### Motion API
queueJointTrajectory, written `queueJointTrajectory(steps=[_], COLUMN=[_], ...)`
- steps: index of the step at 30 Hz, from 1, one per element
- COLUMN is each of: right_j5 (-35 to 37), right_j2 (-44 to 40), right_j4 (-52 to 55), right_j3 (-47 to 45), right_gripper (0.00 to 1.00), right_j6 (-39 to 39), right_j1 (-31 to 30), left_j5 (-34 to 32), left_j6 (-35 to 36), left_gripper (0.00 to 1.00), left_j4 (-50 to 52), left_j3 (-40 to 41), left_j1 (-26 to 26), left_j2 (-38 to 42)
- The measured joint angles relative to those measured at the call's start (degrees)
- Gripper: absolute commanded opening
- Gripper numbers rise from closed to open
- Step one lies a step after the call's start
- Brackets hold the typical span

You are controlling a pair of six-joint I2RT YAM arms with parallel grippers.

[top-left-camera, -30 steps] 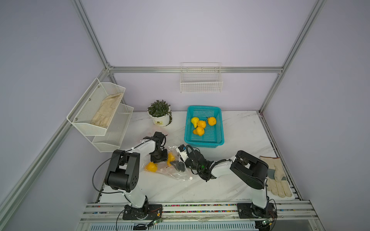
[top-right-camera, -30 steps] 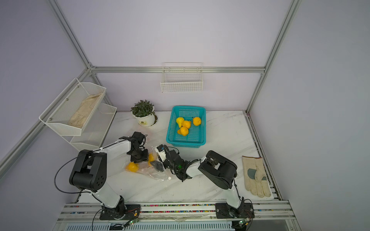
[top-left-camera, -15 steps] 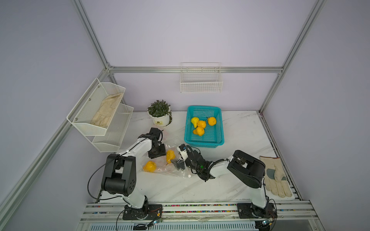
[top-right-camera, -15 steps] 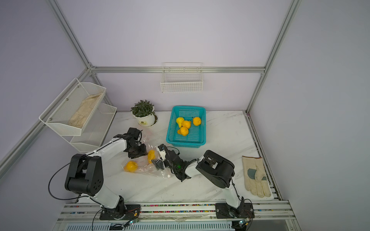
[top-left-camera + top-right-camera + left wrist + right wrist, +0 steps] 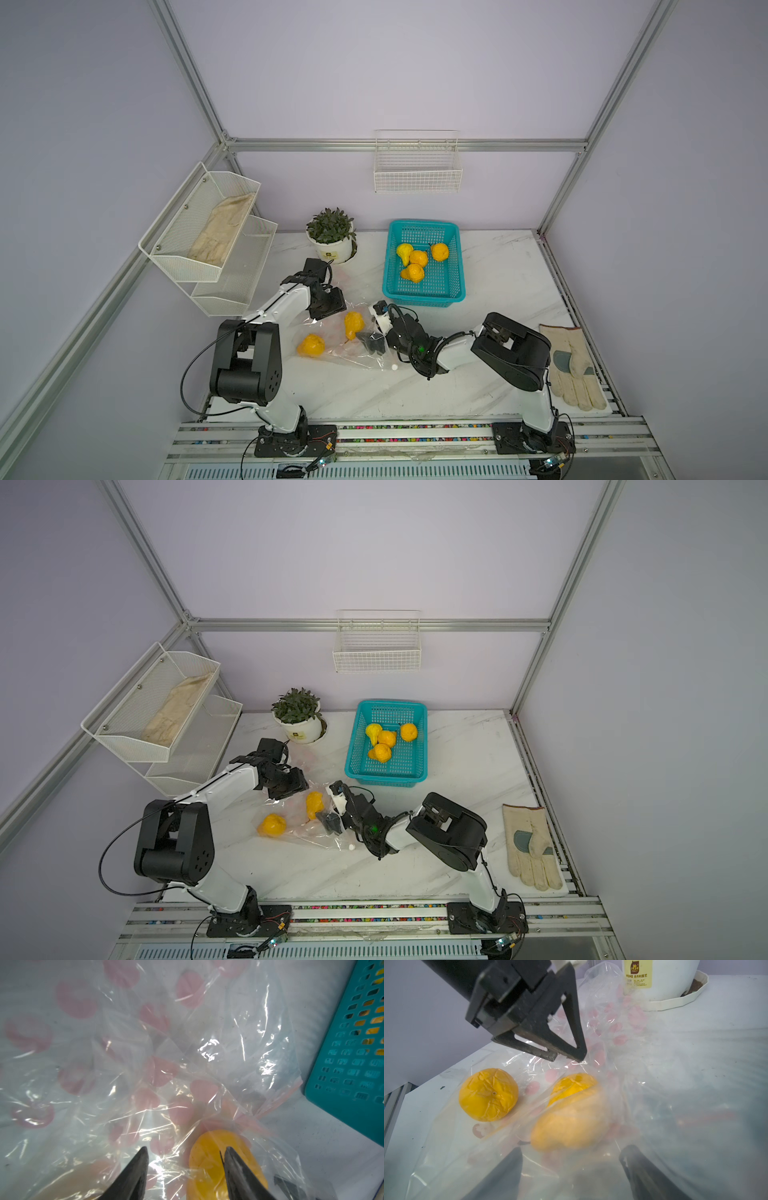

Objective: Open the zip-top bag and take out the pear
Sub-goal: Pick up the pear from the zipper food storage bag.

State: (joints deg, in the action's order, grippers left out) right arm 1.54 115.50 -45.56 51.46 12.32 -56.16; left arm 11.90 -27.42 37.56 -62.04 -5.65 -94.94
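Top views, pear: the pear (image 5: 353, 325) lay inside the zip-top bag (image 5: 357, 358), between the left gripper (image 5: 332, 311) and the right gripper (image 5: 371, 340).
Top views, change: the left gripper (image 5: 293, 789) had drawn back off the pear toward the plant pot (image 5: 332, 249).
Left wrist: jaws parted, gripping nothing; the pear (image 5: 209, 1165) lay under film, cut off at the frame's edge.
Right wrist: jaws wide, blurred through film; the pear (image 5: 569, 1128) lay just ahead between them, with a second pear (image 5: 488, 1095) beside it.

A basket (image 5: 424, 293) (teal, slotted) stands near a potted plant (image 5: 330, 226).
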Motion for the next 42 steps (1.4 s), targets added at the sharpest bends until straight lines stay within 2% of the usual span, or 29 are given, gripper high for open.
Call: queueJointTrajectory(steps=[6, 12, 14, 16, 25, 30, 34, 36, 40, 42], right_j5=[0.4, 1.8, 1.6, 1.1, -7.2, -11.7, -12.6, -12.6, -12.3, -11.9], right_j2=[0.0, 0.7, 1.4, 1.9, 5.7, 5.9, 4.9, 3.6, 1.2, -0.2], right_j4=[1.1, 5.2, 6.6, 8.0, 14.1, 15.7, 16.4, 16.9, 18.6, 19.5], right_j3=[1.4, 3.9, 4.9, 5.6, 10.3, 10.6, 9.7, 8.6, 6.8, 5.7], right_gripper=[0.84, 0.91, 0.97, 0.97, 0.97, 0.85, 0.74, 0.64, 0.54, 0.43], right_j6=[0.0, 0.6, 1.1, 1.3, 1.1, -1.1, -2.1, -2.5, -2.8, -2.8], right_j1=[0.0, 0.0, 0.0, -0.1, -0.1, 0.0, 0.0, 0.0, 0.0, 0.0], left_j5=[8.0, 11.8, 12.7, 13.3, 14.1, 13.6, 12.9, 12.4, 11.6, 10.9], left_j6=[1.0, 1.9, 2.0, 2.0, 1.6, 1.5, 1.2, 0.9, 0.2, -0.1], left_gripper=[0.55, 0.48, 0.45, 0.43, 0.42, 0.4, 0.38, 0.37, 0.36, 0.36], left_j4=[-1.3, -2.6, -3.3, -4.0, -5.7, -5.8, -6.0, -6.2, -6.7, -7.0], left_j3=[0.1, 1.9, 2.8, 3.4, 4.5, 4.7, 4.7, 4.8, 5.0, 5.0], left_j1=[-0.8, -3.2, -3.4, -3.4, -3.9, -4.0, -4.2, -4.2, -4.3, -4.3], left_j2=[-5.6, -6.0, -5.7, -5.6, -5.2, -5.2, -5.2, -5.2, -5.2, -5.2])
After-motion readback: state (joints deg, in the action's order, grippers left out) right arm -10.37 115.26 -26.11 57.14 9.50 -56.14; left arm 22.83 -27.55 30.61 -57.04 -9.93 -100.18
